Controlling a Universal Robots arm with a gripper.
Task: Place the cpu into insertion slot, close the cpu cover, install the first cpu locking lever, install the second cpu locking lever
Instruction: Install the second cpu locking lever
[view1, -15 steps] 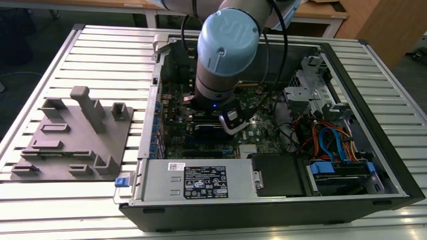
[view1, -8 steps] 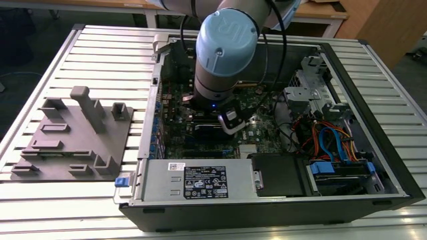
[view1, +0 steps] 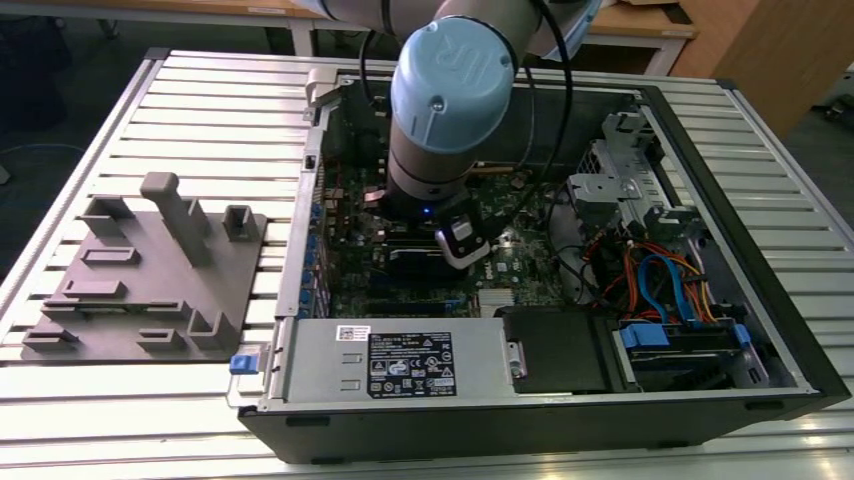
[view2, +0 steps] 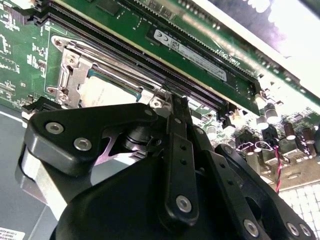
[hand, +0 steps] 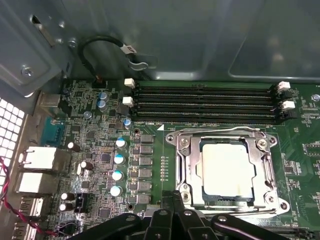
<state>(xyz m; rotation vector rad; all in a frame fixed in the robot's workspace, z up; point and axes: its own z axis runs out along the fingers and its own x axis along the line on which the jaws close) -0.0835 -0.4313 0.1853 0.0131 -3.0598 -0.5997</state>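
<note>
Slatted metal counter (view1: 200, 90) carries an open computer case (view1: 747, 330); end effector (view2: 172, 102) fingers pressed together beside the cpu cover (hand: 265, 172).

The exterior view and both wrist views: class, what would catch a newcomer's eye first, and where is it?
In the exterior view, the arm plunges into the open computer case, beside a grey fixture tray at the view's left. In the first wrist view, the cpu lies in its socket with the cpu cover framing it, below the empty memory slots.
</note>
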